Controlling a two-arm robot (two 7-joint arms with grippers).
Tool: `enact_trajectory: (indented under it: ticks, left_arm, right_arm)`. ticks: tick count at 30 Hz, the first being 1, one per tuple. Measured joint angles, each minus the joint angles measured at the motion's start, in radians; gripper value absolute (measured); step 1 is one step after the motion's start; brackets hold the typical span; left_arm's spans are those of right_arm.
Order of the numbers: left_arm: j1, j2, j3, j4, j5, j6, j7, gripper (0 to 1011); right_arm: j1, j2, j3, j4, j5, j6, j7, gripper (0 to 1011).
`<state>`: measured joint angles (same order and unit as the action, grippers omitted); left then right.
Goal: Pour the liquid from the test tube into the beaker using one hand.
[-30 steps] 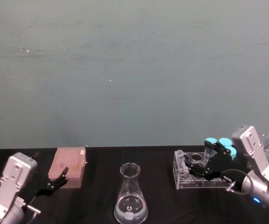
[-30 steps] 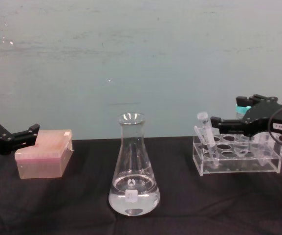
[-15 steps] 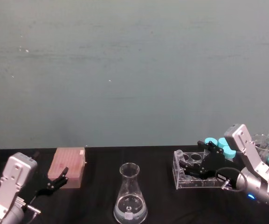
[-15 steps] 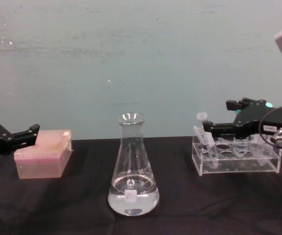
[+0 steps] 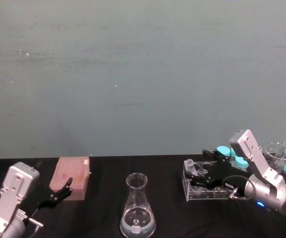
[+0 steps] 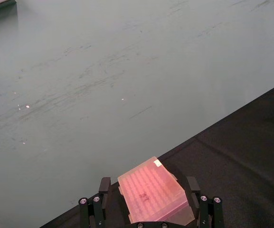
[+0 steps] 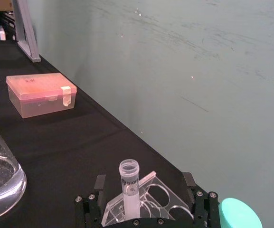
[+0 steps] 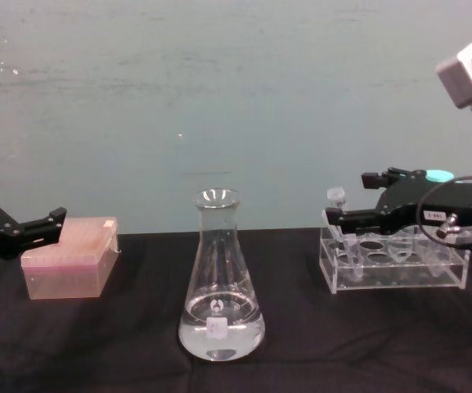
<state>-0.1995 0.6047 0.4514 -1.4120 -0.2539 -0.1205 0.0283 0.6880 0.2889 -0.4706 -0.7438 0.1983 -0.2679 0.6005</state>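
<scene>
Right pincer point(image 7: 144, 180): spread, either side of test tube point(image 7: 128, 183) at rack point(image 8: 395, 274) end.
Test tube: leaning in rack.
Left pincer point(image 6: 148, 183): spread, far from rack.

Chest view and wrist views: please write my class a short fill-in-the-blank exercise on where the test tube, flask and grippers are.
1. The test tube sits in the clear rack, to the robot's ___ of the beaker.
2. The right gripper is ___, one finger on each side of the test tube.
3. The left gripper is parked beside a box coloured ___.
Missing words: right; open; pink.
</scene>
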Motion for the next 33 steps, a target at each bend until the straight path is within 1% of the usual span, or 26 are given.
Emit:
enact_trajectory:
  ticks: [3, 4, 5, 16, 24, 29, 33]
  left_arm:
    - [0.000, 0.000, 0.000, 0.000, 0.000, 0.000, 0.000, 1000]
    - [0.000, 0.000, 0.000, 0.000, 0.000, 0.000, 0.000, 1000]
    - [0.000, 0.000, 0.000, 0.000, 0.000, 0.000, 0.000, 1000]
    - [0.000, 0.000, 0.000, 0.000, 0.000, 0.000, 0.000, 1000]
    - [0.000, 0.000, 0.000, 0.000, 0.000, 0.000, 0.000, 1000]
    - [0.000, 0.000, 0.000, 0.000, 0.000, 0.000, 0.000, 1000]
    - [0.000, 0.000, 0.000, 0.000, 0.000, 0.000, 0.000, 1000]
  right_arm:
    - [0.027, -0.016, 0.002, 0.051, -0.008, -0.020, 0.019, 1002]
    - [0.027, -0.016, 0.002, 0.051, -0.008, -0.020, 0.019, 1002]
    - [0.038, -0.023, 0.003, 0.072, -0.011, -0.028, 0.026, 1002]
    - [0.085, -0.060, 0.013, 0.185, -0.033, -0.069, 0.064, 1002]
    - [0.094, -0.072, 0.016, 0.210, -0.043, -0.078, 0.081, 1002]
    - [0.094, -0.073, 0.022, 0.208, -0.051, -0.076, 0.078, 1002]
    - [0.082, -0.069, 0.025, 0.185, -0.061, -0.070, 0.059, 1000]
